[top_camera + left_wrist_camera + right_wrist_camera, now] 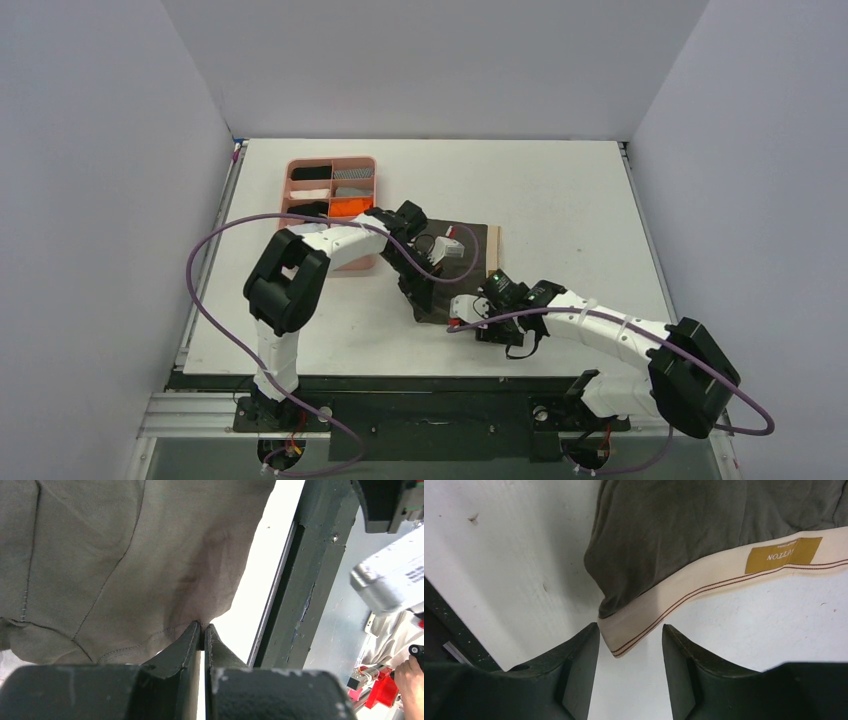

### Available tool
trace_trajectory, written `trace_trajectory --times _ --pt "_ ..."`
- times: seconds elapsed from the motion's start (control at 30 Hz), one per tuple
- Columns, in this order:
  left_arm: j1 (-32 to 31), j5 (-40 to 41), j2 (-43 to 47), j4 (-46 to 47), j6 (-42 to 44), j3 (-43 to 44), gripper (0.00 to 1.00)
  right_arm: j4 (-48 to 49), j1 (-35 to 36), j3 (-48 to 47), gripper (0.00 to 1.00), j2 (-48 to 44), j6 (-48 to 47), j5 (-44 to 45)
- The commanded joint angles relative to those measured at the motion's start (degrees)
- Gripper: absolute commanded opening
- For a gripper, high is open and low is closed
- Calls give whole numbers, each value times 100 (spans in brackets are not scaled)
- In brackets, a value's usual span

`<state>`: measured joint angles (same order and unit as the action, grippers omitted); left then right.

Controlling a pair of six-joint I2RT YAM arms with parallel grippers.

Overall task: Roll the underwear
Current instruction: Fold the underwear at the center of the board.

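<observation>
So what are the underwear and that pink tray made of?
The underwear looks like soft knit cotton, matte grey-brown: it wrinkles and shows stitched seams. Its waistband looks like smooth elastic, cream with thin red stripes. The pink tray is probably plastic: even colour, rounded rim.

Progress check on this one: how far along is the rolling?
Done: nothing rolled; the underwear lies spread on the table. In hand: the left hand is pinched shut on its hem, and the right hand, jaws open, flanks the waistband corner, not gripping yet. Left: the whole roll.
</observation>
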<state>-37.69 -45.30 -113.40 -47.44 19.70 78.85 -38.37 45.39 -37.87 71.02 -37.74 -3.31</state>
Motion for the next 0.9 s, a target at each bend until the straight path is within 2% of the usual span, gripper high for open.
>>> trace_trajectory --times 0.0,0.13,0.4,0.57,0.87 --pt "43 -249 -5 -107 94 284 0 373 68 21 44 150 -127 397" --pt "54 -240 -6 -135 103 305 0 415 81 -35 37 290 -108 500" --pt "61 -233 30 -170 116 253 0 88 224 -205 1 290 76 384" --pt "60 -223 175 -221 183 79 0 -437 329 -483 0 103 220 -64" --pt "10 -601 790 -742 419 -368 0 -2032 346 -1593 0 104 282 -1284"
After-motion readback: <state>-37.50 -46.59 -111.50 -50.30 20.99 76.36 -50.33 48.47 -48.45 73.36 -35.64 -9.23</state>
